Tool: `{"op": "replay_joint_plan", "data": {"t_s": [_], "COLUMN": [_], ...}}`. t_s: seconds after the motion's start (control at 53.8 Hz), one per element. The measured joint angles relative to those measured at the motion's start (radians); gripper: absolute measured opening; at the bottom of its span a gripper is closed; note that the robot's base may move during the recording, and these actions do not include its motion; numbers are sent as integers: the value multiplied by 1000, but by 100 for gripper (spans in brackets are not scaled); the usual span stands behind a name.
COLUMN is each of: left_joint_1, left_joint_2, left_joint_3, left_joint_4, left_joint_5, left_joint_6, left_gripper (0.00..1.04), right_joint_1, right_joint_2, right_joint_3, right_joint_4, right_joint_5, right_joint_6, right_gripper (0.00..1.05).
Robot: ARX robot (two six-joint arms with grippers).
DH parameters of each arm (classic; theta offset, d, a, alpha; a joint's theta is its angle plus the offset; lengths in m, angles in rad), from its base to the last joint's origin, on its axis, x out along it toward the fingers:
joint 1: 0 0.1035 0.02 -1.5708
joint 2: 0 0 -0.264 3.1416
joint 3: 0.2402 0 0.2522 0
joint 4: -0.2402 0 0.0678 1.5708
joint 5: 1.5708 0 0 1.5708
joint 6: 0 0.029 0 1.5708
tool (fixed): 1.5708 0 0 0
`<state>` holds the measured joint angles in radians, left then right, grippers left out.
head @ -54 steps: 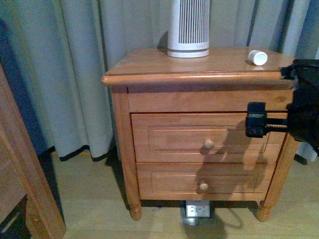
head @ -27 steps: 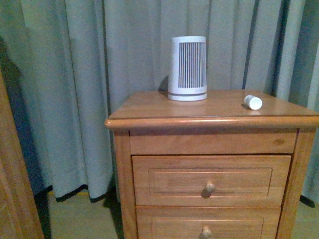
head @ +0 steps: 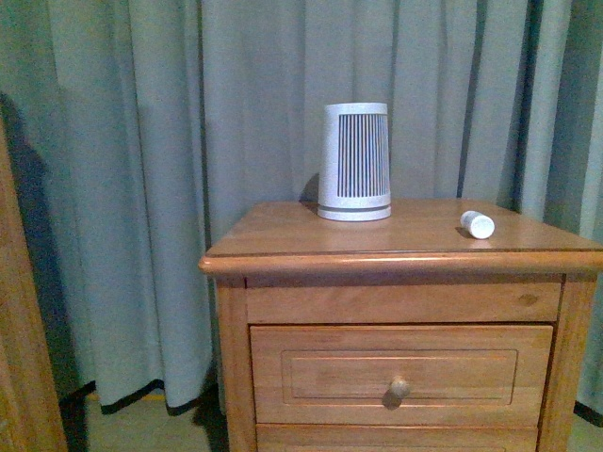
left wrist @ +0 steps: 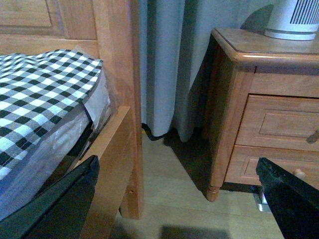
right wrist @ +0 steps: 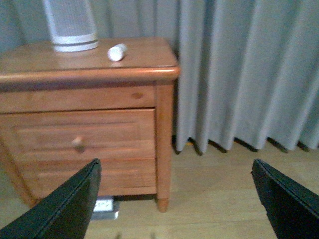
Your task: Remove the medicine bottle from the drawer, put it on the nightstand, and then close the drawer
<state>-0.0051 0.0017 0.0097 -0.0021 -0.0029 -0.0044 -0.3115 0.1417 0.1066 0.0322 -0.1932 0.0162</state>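
1. this is a bedroom in a home.
2. a honey-brown wooden nightstand [head: 396, 247] with knobbed drawers stands before long grey curtains [head: 141, 188] that hang to the floor.
3. the left wrist view shows a wooden bed frame [left wrist: 112, 99] with a black-and-white checked cover [left wrist: 35, 94] over the mattress, at about 9 o'clock of the nightstand.
4. on the nightstand top, toward 12 o'clock, stands a white slatted device [head: 354, 162], a household appliance.
5. the floor is pale wood boards [right wrist: 224, 184].

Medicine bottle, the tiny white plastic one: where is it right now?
In the front view the tiny white plastic medicine bottle lies on its side on the honey-brown wooden nightstand top, right of the white slatted device.
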Motion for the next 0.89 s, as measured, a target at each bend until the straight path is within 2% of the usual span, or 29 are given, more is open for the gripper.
{"op": "replay_joint_plan", "data": {"t_s": [0.037, 0.074, 0.298, 0.372, 0.447, 0.893], "left_joint_1": [0, 0, 0, 0, 0, 0], "left_joint_2": [0, 0, 0, 0, 0, 0], "left_joint_3": [0, 0, 0, 0, 0, 0], "left_joint_4": [0, 0, 0, 0, 0, 0], "left_joint_5": [0, 0, 0, 0, 1, 0], "left_joint_6": [0, 0, 0, 0, 0, 0], "left_gripper": [98, 98, 98, 98, 98, 98], "right_joint_1": [8, 32, 155, 261, 300, 308], "right_joint_2": [-9, -23, -69, -86, -92, -134], "right_joint_3": [-5, -10, -39, -47, -55, -93], "right_joint_4": [-8, -13, -29, -34, -34, -34], "right_joint_5": [-75, -72, 51, 175, 176, 190], "right_joint_6": [-3, -6, -10, -10, -11, -13], "right_gripper": [79, 71, 29, 16, 4, 3]}}
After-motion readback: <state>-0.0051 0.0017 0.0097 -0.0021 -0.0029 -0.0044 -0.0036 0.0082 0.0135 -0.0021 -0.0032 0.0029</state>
